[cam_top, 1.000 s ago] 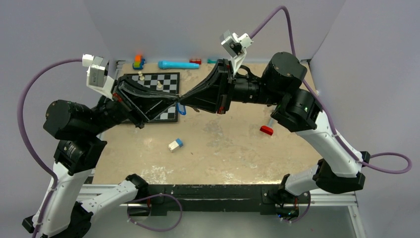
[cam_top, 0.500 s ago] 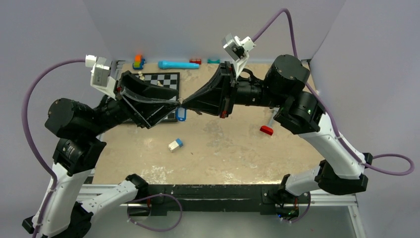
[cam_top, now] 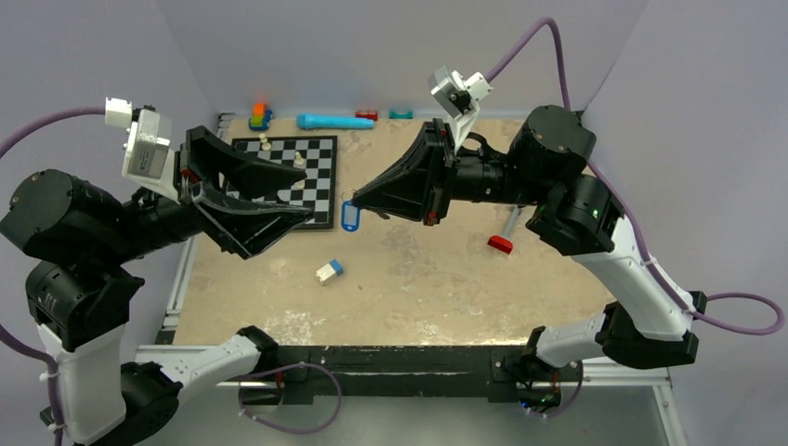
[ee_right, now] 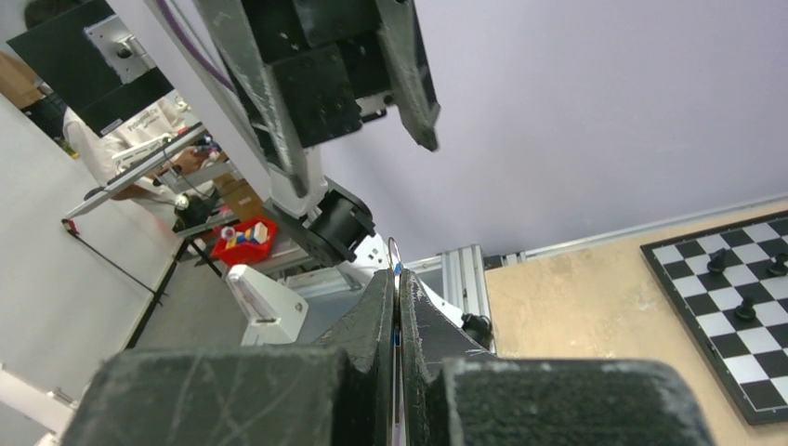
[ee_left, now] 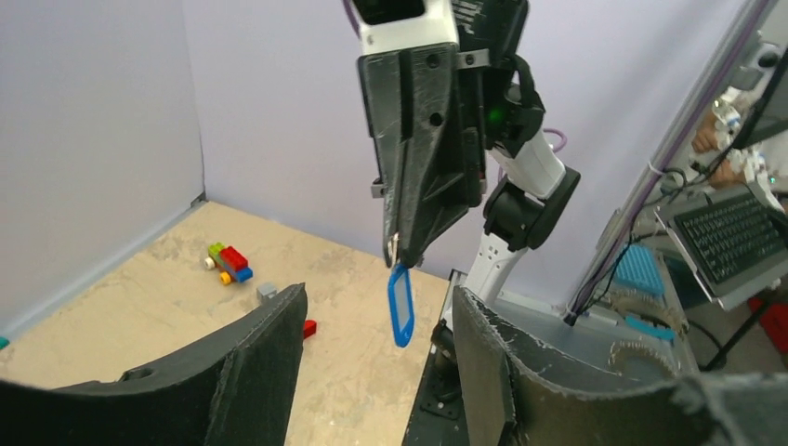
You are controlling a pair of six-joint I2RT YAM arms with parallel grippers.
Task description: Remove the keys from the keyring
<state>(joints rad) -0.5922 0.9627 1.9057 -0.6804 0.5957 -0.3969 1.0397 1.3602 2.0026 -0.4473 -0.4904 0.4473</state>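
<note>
Right gripper (cam_top: pixel 358 196): fingers pressed together on the keyring (ee_left: pixel 394 249), just off the chessboard's (cam_top: pixel 318 153) right near corner.
Blue key (ee_left: pixel 400 305) tag: hangs free beneath that tip.
Left gripper (cam_top: pixel 303 193): spread wide, empty, over the chessboard, facing the tag but apart from it.
White-and-blue block (cam_top: pixel 329 270): on the table nearer than the chessboard, obstructing nothing.

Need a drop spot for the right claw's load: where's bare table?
Bare: the tabletop between the white-and-blue block and the red piece, plus the near strip before both. Crowded: chessboard at back left, blue tube and bricks along the back wall.
</note>
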